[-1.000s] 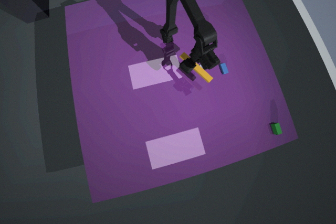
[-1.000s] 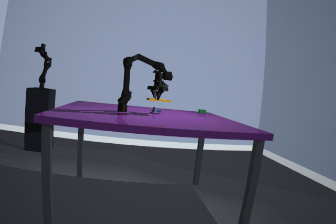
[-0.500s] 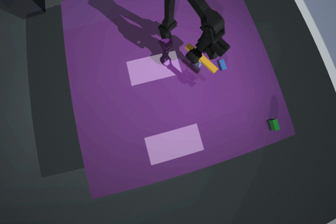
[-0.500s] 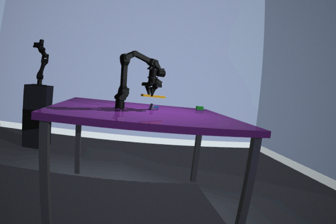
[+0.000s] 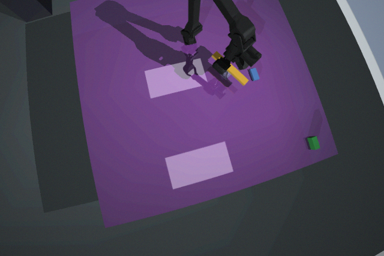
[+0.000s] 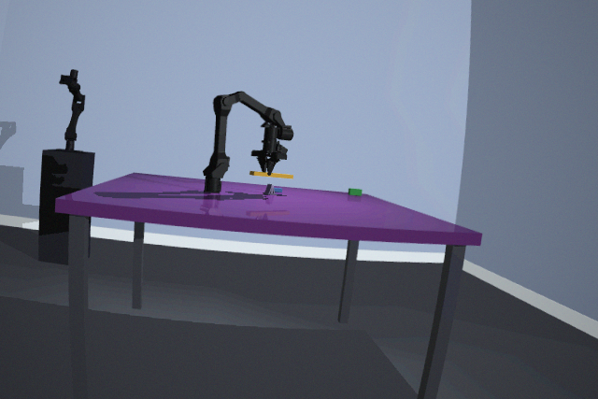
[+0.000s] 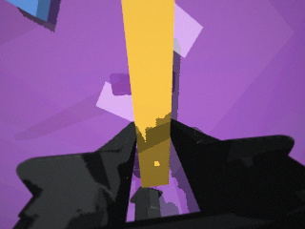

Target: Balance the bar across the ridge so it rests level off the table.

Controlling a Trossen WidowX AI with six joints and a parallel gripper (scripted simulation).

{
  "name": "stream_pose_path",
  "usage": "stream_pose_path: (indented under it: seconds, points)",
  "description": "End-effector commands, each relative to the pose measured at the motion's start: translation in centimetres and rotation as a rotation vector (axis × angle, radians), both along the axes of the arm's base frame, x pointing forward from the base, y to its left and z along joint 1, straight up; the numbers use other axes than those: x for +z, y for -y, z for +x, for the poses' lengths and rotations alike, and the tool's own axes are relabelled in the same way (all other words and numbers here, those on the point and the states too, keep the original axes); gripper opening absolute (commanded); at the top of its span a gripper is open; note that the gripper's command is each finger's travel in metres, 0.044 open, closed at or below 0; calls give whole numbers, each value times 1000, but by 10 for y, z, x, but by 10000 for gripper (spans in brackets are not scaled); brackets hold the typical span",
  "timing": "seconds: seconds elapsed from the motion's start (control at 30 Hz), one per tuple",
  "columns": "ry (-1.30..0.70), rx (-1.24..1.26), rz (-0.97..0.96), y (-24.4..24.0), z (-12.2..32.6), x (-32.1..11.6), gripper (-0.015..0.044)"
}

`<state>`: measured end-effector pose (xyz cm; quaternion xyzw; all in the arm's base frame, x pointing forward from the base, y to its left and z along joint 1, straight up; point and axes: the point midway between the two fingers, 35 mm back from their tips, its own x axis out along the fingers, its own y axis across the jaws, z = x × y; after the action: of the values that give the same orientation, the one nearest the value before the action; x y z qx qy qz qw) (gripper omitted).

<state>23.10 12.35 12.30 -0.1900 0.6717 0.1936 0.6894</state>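
The yellow bar [image 5: 238, 75] [image 6: 282, 176] [image 7: 152, 62] is held in the air, looking roughly level. My gripper [image 5: 226, 65] [image 6: 269, 173] [image 7: 152, 124] is shut on it, with a finger on each side. In the exterior view the small grey ridge [image 5: 225, 72] [image 6: 269, 189] stands on the table [image 5: 192, 120] [image 6: 183, 213] beneath the bar, with a visible gap between them. In the top view the ridge shows only partly, beside the bar and gripper. In the wrist view I cannot make it out; the bar may hide it.
A blue block [image 5: 254, 74] [image 6: 277, 190] [image 7: 40, 9] lies close to the ridge and the bar's far end. A green block [image 5: 314, 142] [image 6: 354, 192] is near a table corner. Two pale rectangles [image 5: 167, 81] [image 5: 198, 165] show on the table top.
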Motion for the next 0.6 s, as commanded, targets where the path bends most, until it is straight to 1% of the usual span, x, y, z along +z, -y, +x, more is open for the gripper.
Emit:
stream_pose_path:
  seconds: [0.0,0.37,0.57]
  points:
    - [-5,-3,-2,1,-1,-7,0]
    - [-5,-3,-2,1,-1,-24,0]
    - [-5,-3,-2,1,-1,-25,0]
